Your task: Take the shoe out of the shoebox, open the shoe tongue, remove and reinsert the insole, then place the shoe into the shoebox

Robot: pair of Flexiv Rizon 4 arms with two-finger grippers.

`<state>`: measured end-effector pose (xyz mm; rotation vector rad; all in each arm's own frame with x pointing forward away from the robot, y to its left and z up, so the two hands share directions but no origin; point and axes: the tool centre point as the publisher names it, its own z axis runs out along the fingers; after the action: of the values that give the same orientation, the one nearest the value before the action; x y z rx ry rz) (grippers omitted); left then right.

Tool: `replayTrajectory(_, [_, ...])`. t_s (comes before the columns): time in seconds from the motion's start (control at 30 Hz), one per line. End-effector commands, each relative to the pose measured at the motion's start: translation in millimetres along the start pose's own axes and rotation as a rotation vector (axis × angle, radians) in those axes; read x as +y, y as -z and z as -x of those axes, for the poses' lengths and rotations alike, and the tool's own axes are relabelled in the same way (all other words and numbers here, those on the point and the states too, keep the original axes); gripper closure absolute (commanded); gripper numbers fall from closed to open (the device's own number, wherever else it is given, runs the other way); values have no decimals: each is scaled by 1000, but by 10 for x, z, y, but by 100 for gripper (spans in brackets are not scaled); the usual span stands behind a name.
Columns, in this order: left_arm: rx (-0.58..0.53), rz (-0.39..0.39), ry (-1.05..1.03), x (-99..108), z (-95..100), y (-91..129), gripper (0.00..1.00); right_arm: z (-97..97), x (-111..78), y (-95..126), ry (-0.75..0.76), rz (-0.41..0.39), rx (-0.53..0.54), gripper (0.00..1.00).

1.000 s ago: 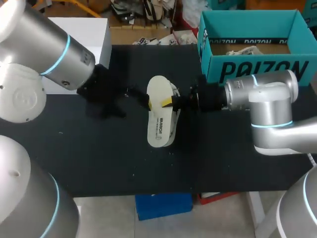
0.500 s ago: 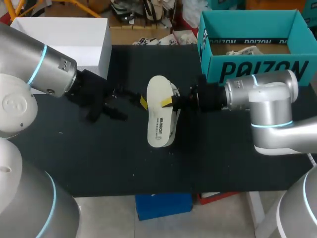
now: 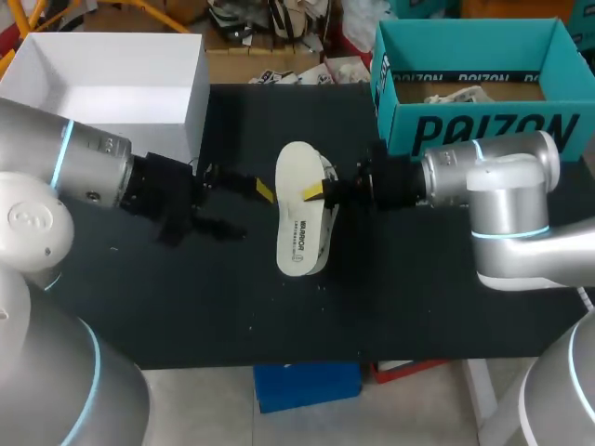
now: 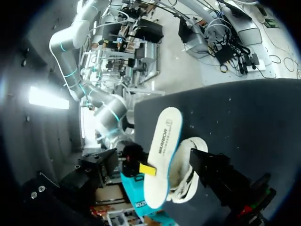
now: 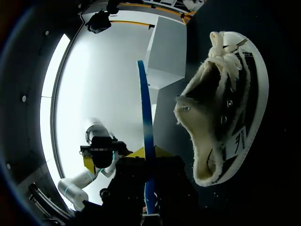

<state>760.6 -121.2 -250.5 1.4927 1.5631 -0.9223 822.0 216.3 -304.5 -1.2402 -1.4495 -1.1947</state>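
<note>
Low shoe [image 5: 225,108] with fuzzy cream trim, knotted laces and a white rubber sole stands upright on the matte black table [image 3: 418,297], outside the teal cardboard shoebox [image 3: 483,130]. Just beside it, the flat oblong cream insole [image 3: 299,223], thin blue edge, is pinched by the right gripper [image 3: 314,193]. Left gripper [image 3: 244,206] is nearby, fingers spread, gripping nothing.

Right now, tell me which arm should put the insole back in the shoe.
Right. Its jaws clamp the insole beside the shoe; the left arm's jaws stand open and empty nearby.
</note>
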Motion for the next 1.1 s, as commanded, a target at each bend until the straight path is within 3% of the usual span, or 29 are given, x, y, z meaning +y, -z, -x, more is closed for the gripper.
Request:
replayTrajectory(0.03, [-126,41,-6,-21,-102,-48,0,-3,-7,-9,0,2,-3,100])
replayTrajectory(0.3, [-243,98,-51,208,-208,-91,0,-3,-7,-9,0,2,-3,100])
replayTrajectory(0.6, [-301,182,-170,347,-300,-225,0,-3,-7,-9,0,2,-3,100])
replayTrajectory(1.1, [-385,190,-136,617,-247,-433,0,-3,-7,-9,0,2,-3,100])
